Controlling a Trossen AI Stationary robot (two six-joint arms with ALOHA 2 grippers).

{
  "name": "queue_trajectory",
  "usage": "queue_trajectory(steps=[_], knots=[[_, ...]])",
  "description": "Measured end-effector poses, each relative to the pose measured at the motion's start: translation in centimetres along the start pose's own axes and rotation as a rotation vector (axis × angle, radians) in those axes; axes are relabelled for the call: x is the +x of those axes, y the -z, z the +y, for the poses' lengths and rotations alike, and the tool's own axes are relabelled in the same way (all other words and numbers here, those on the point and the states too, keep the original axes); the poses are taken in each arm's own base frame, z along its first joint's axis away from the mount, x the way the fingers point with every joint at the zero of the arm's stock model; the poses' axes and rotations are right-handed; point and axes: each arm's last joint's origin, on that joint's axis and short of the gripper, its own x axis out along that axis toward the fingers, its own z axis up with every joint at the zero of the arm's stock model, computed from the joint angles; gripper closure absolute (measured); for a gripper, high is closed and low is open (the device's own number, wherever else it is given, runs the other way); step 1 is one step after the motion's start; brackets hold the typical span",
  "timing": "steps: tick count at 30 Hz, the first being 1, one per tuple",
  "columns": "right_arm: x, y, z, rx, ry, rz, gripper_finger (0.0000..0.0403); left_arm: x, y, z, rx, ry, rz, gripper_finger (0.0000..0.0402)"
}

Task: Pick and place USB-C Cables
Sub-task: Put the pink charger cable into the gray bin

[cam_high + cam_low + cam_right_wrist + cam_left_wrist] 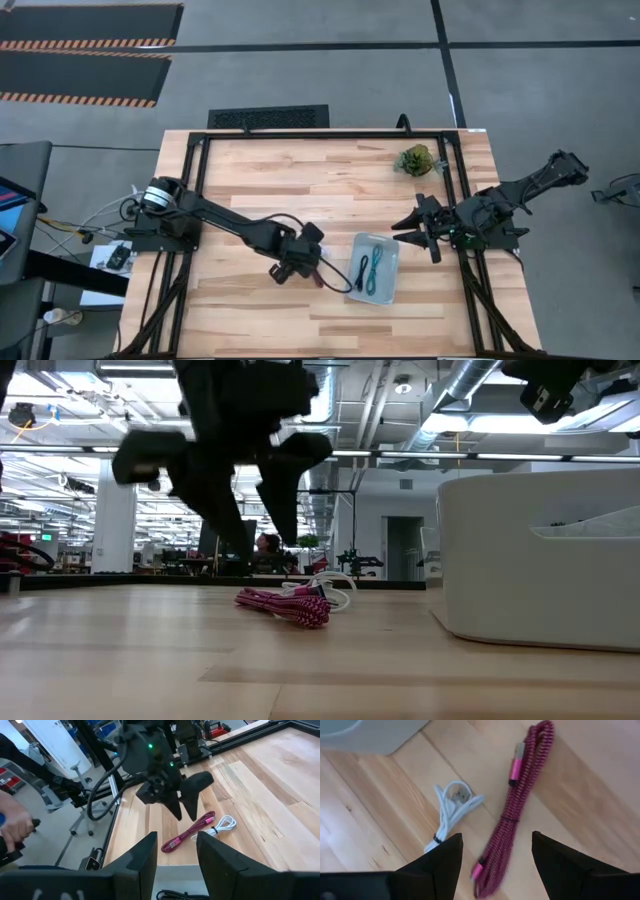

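Observation:
A dark red cable [516,802] and a white cable [451,806] lie side by side on the wooden table, just left of the pale blue tray [392,250]. A teal cable [379,270] and a black cable [362,270] lie inside the tray. My left gripper [496,851] is open and hovers above the dark red cable [287,606], one finger on each side of it, touching nothing. My right gripper [176,854] is open and waits in the air at the tray's right side [425,228].
The tray's tall wall [535,560] stands close to the right of the two loose cables. A small green plant [415,159] sits near the table's far right corner. A black frame runs around the table. A person's hand [12,827] shows beyond the table's near side.

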Motion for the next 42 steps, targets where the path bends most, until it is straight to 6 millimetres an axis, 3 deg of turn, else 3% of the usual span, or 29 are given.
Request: queue_trajectory(steps=[7, 14, 18, 25, 33, 42], knots=[[0.0, 0.0, 0.0, 0.001, 0.0, -0.001, 0.0242, 1.8, 1.2, -0.4, 0.032, 0.006, -0.016, 0.018], [0.0, 0.0, 0.0, 0.001, 0.001, 0.0, 0.0242, 2.2, 1.6, 0.6, -0.007, 0.081, -0.081, 0.018], [0.0, 0.0, 0.0, 0.001, 0.0, -0.001, 0.0242, 3.5, 2.2, 1.1, 0.001, 0.103, -0.069, 0.0189], [0.0, 0.0, 0.0, 0.0, 0.002, 0.001, 0.0242, 4.4, 2.6, 1.3, 0.011, 0.147, -0.065, 0.0252], [0.0, 0.0, 0.0, 0.001, 0.001, -0.002, 0.0242, 4.6, 2.6, 1.2, 0.004, 0.152, -0.065, 0.0384], [0.0, -0.1, 0.0, 0.021, -0.001, -0.007, 0.0242, 4.5, 2.1, 0.7, -0.137, 0.067, -0.009, 0.0396]])
